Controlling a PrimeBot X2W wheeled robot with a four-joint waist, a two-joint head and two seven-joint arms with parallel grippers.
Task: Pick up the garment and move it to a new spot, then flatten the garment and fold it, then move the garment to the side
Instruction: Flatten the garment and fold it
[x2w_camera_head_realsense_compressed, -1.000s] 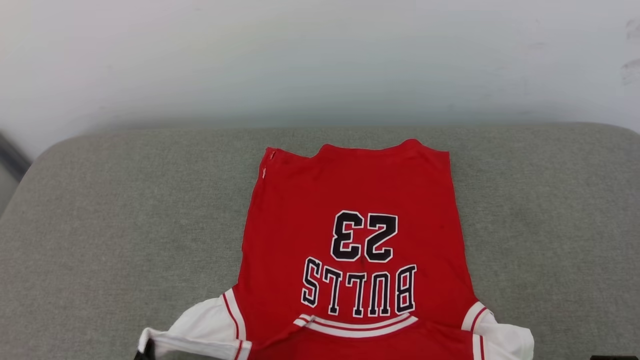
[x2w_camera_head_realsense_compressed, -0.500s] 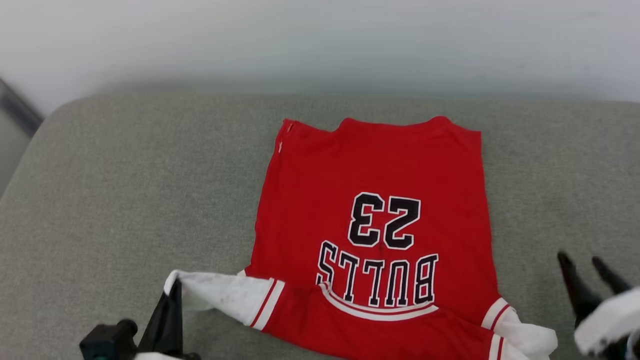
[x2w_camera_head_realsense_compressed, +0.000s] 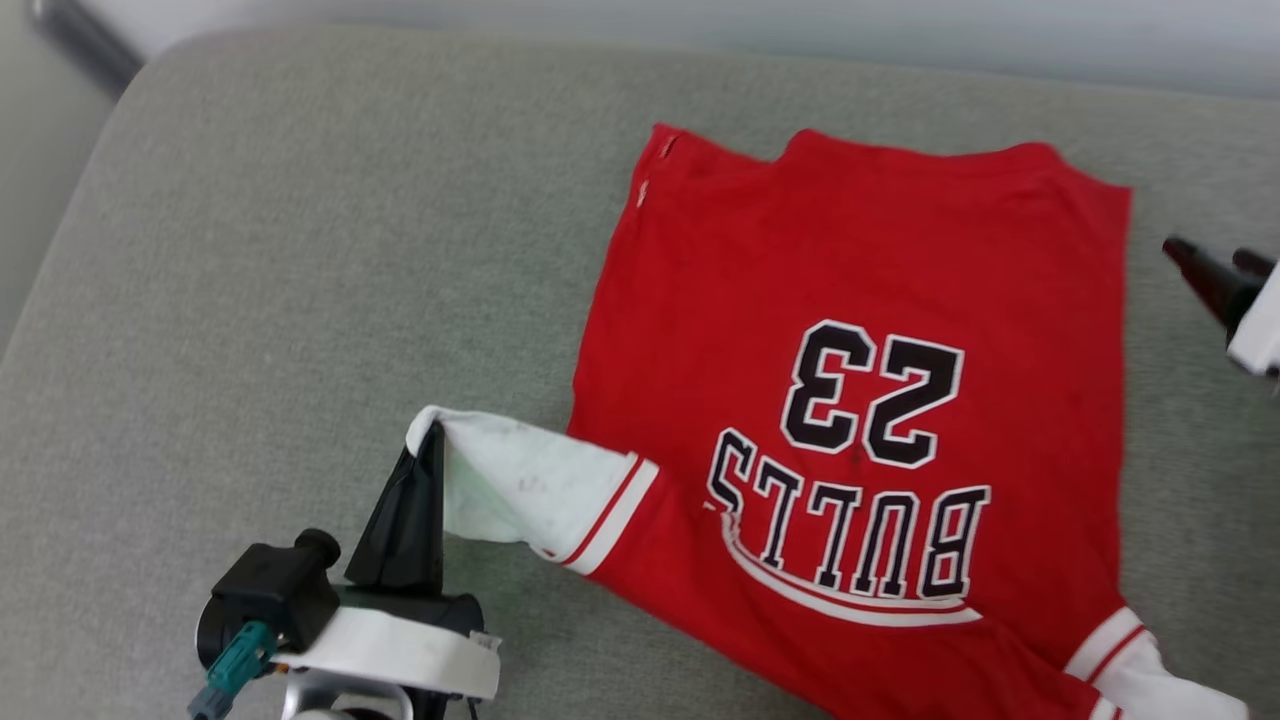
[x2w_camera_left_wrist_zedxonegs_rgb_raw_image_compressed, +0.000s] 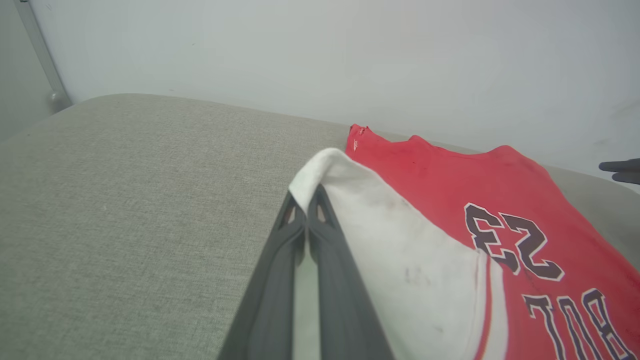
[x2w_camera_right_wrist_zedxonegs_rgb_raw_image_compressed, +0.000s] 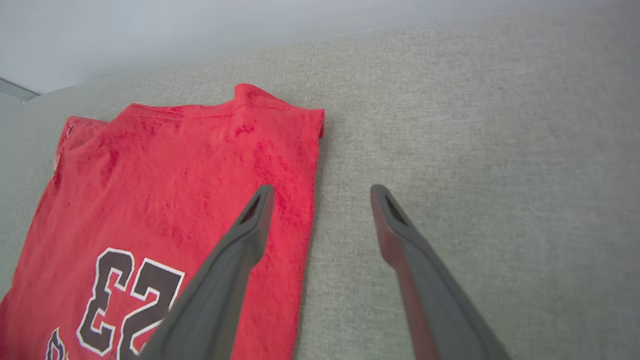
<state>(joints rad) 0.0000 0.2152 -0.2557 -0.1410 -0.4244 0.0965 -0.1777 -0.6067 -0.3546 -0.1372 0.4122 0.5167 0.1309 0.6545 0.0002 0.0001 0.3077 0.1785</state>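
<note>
The garment is a red jersey lying print-up on the grey cushion, "BULLS 23" reading upside down in the head view. My left gripper is shut on the tip of its white left sleeve, which is pulled out and raised slightly; the left wrist view shows the closed fingertips pinching that cloth. My right gripper stands open beside the garment's right edge. In the right wrist view the gripper straddles that edge of the garment, with nothing held.
The grey fabric cushion stretches wide to the garment's left. A pale wall rises behind its far edge. A metal strip runs at the far left corner. The other white sleeve lies at the lower right.
The head camera has tilted down and turned. My right gripper opened and moved up along the garment's right side. The left gripper keeps hold of the left sleeve.
</note>
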